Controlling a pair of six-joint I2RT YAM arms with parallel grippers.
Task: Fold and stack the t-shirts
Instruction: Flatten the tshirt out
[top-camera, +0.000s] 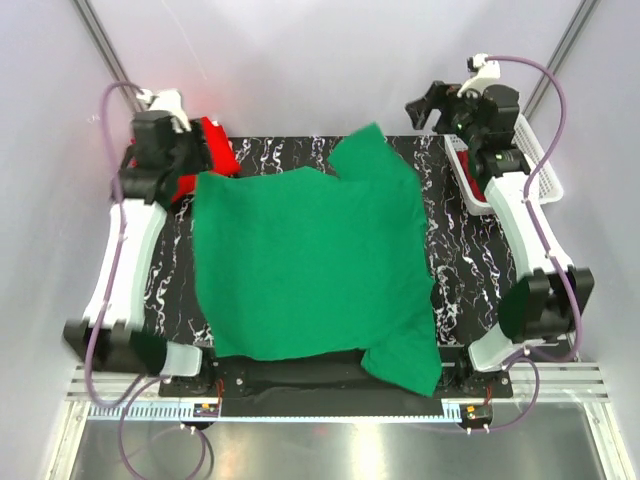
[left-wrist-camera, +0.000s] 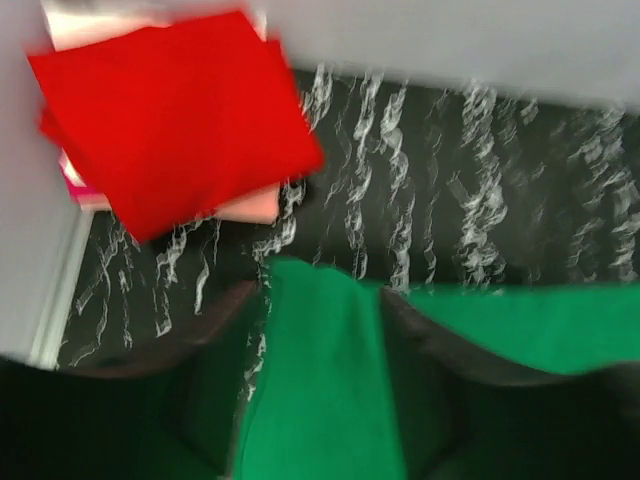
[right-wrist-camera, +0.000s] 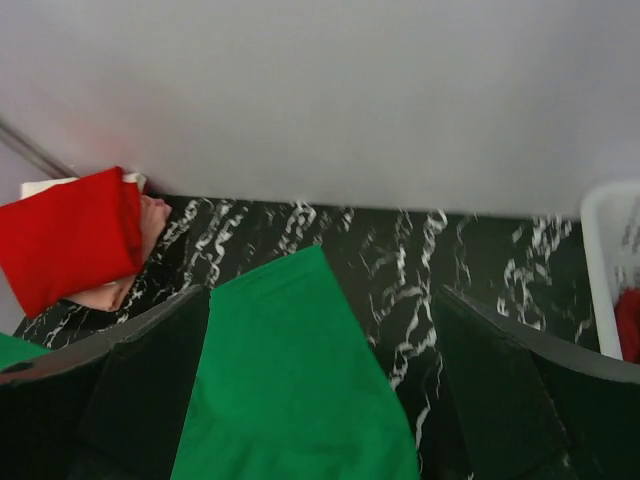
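From above, the green t-shirt (top-camera: 310, 265) is falling, spread out in the air above the middle of the black marbled counter (top-camera: 455, 260). One sleeve points to the far right and another reaches over the near edge. The left arm (top-camera: 125, 250) stretches along the left side, and its left claw (top-camera: 178, 158) sits at the far-left corner, partly covering a folded red t-shirt (top-camera: 218, 150). The right arm (top-camera: 525, 230) runs up the right side. Its right claw (top-camera: 432, 105) is raised beyond the far-right corner, next to the white basket (top-camera: 548, 180).

The left wrist view is blurred but shows what the overhead hides: the red t-shirt (left-wrist-camera: 170, 130) rests on a pale pink t-shirt (left-wrist-camera: 250, 205). The left claw (left-wrist-camera: 320, 300) has its jaws apart, gripping nothing, with the green t-shirt (left-wrist-camera: 330, 390) and the counter (left-wrist-camera: 450, 170) below.

In the right wrist view the right claw (right-wrist-camera: 325, 295) is spread wide and empty above a green sleeve (right-wrist-camera: 290, 380). The red t-shirt (right-wrist-camera: 70, 235) lies at the far left. The basket (right-wrist-camera: 605, 260) is at the right edge with something red inside that cannot be identified.
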